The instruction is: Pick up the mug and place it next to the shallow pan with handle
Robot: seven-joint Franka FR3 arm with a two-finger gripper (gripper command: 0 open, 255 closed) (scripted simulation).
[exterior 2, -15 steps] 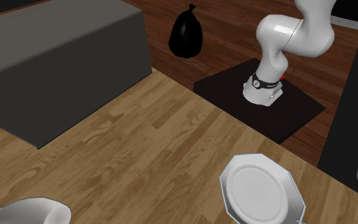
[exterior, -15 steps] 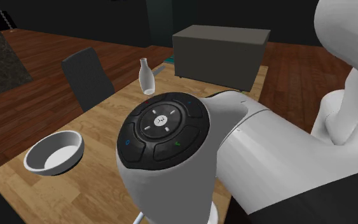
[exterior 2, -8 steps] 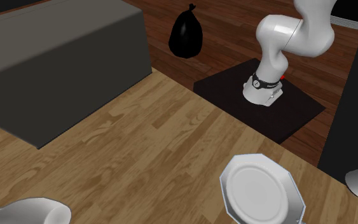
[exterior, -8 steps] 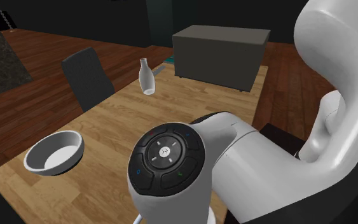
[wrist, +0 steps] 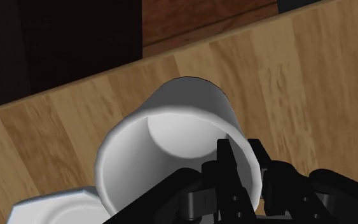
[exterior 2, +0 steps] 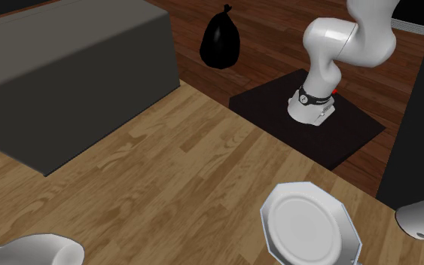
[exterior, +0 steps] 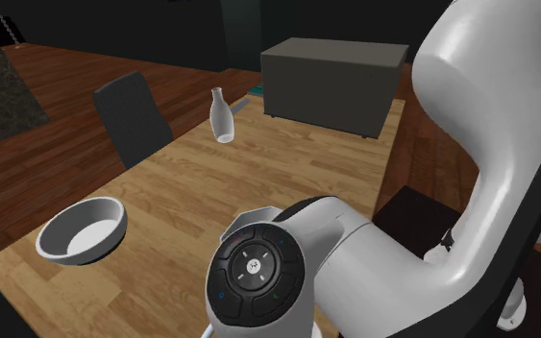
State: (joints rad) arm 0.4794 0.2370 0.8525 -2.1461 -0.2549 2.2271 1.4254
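**Mug pinched by its wall, close beside the pan**

In the wrist view the gripper (wrist: 241, 159) has its 2 black fingers drawn narrow on the white mug (wrist: 171, 121). 1 finger sits inside the mouth and the other outside, with the mug's wall clasped between them. The mug's open mouth faces the camera, with the wooden table (wrist: 285, 76) behind it. Whether its base touches the wood I cannot tell. A corner of the white shallow pan (wrist: 50, 207) shows just beside the mug's rim, on the side away from the clasped wall.

In the second exterior view the pan is an 8-sided white dish lying flat on the table at 5 o'clock in the picture. Its handle cannot be made out there. The arm (exterior 2: 330, 45) rises at 1 o'clock from a dark stand (exterior 2: 353, 135) set on the wooden floor. A black bag (exterior 2: 221, 38) lies on that floor at 12 o'clock. A large grey box (exterior 2: 67, 75) takes up the table at 10 o'clock.

In the shoulder view the arm covers the picture from 1 to 6 o'clock, its black button ring turned toward the camera. A white bowl (exterior: 81, 230) rests on the table at 9 o'clock. A white bottle (exterior: 222, 117) stands upright at 11 o'clock, near the grey box. A dark chair (exterior: 134, 115) stands at the table's edge at 10 o'clock.
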